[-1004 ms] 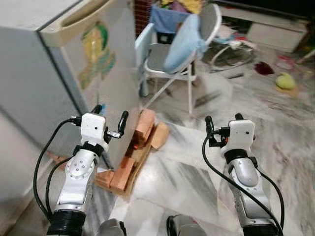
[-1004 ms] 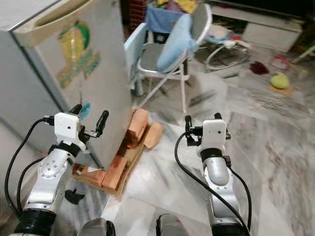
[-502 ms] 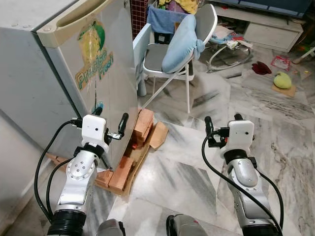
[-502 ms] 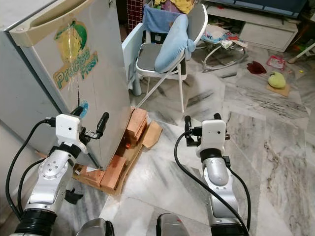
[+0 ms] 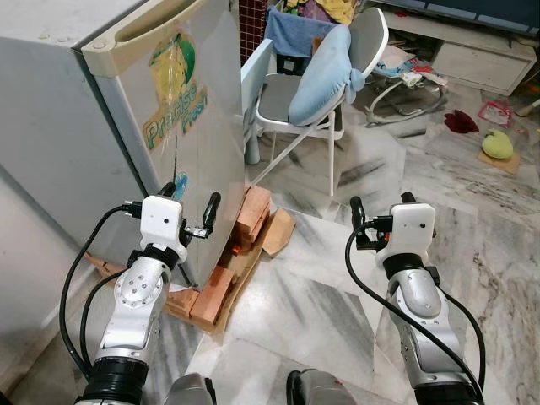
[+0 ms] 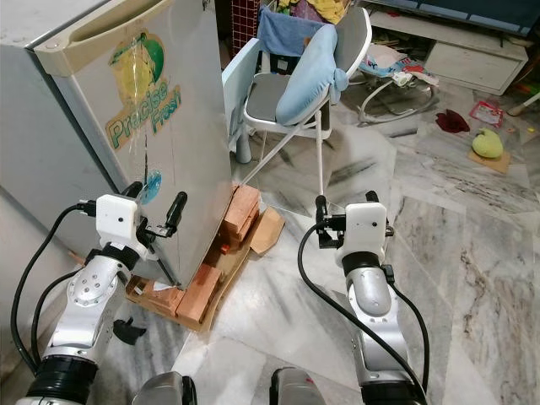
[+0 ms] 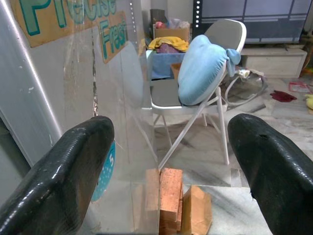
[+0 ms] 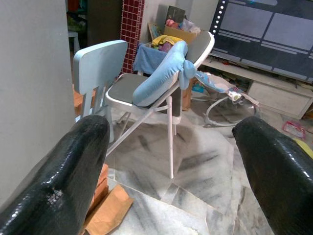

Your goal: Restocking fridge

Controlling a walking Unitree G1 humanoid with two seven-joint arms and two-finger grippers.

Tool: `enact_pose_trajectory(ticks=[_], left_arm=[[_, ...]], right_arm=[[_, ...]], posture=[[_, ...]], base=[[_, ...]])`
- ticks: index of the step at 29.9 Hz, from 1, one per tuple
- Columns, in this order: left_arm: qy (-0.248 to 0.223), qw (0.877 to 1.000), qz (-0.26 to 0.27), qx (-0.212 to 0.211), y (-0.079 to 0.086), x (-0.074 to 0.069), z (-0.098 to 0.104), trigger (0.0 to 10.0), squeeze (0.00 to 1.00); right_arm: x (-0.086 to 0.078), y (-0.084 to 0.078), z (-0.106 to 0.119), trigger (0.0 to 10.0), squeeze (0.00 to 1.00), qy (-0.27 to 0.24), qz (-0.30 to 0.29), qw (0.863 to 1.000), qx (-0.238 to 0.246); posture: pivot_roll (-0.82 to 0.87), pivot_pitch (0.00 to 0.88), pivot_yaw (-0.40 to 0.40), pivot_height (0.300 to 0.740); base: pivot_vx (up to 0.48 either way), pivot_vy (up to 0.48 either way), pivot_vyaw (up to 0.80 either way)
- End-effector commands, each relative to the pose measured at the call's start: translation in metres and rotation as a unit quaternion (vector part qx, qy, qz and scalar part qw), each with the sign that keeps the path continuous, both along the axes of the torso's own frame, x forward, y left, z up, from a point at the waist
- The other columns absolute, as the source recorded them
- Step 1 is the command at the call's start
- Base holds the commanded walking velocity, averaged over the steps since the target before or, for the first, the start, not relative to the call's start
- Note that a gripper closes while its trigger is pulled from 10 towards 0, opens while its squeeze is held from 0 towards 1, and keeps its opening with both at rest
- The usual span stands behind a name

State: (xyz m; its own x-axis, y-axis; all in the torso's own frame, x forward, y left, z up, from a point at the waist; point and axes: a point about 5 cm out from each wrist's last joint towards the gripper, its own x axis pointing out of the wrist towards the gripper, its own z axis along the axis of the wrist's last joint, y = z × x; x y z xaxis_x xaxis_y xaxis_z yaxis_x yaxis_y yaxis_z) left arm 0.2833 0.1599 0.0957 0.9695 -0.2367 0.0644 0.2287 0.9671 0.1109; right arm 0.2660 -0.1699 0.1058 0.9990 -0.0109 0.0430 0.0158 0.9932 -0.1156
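— So, where do the two grippers stand?

— Left gripper (image 5: 187,206) is raised right at the front corner of the pale grey fridge with the cream handle strip and fruit sticker (image 5: 126,110), its black fingers (image 7: 63,171) spread apart and holding nothing; one finger lies almost against the door face. Right gripper (image 5: 381,209) hangs over bare marble floor (image 5: 321,312), fingers likewise apart and empty, well clear of anything.

— And the fridge itself?

— Shut, standing on a stack of orange bricks and wood scraps (image 5: 240,253) that juts past its base toward the open floor.

— Room to move?

— Plenty to the right. Ahead, a white folding chair with a grey seat and a light blue cushion draped on it (image 5: 325,80) stands near the fridge's far edge, with a pale blue plastic chair back (image 8: 98,61) between them.

— Anything unclear?

— The fridge's top and left side are cut off by the head view. Farther back, a bouncer frame (image 5: 409,72) and small floor litter are hard to identify. The left wrist view reads the sticker lettering (image 7: 110,34) and a round blue sticker (image 7: 103,176) low on the door.
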Motion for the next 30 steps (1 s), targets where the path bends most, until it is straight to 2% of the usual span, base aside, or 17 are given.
enact_pose_trajectory(ticks=[1,30], left_arm=[[-0.001,1.0,-0.001,0.002,-0.0016,-0.0023,0.0005,10.0,0.0],[-0.001,1.0,-0.001,0.003,-0.0021,-0.0027,0.0,10.0,0.0]], right_arm=[[-0.0001,-0.0008,0.0014,10.0,0.0,-0.002,-0.001,1.0,0.003],[-0.0002,-0.0007,-0.0005,10.0,0.0,0.001,-0.005,1.0,0.006]], posture=[[-0.04,0.063,-0.03,0.74],[-0.03,0.069,-0.024,0.74]], base=[[0.0,0.0,0.0],[0.0,0.0,0.0]])
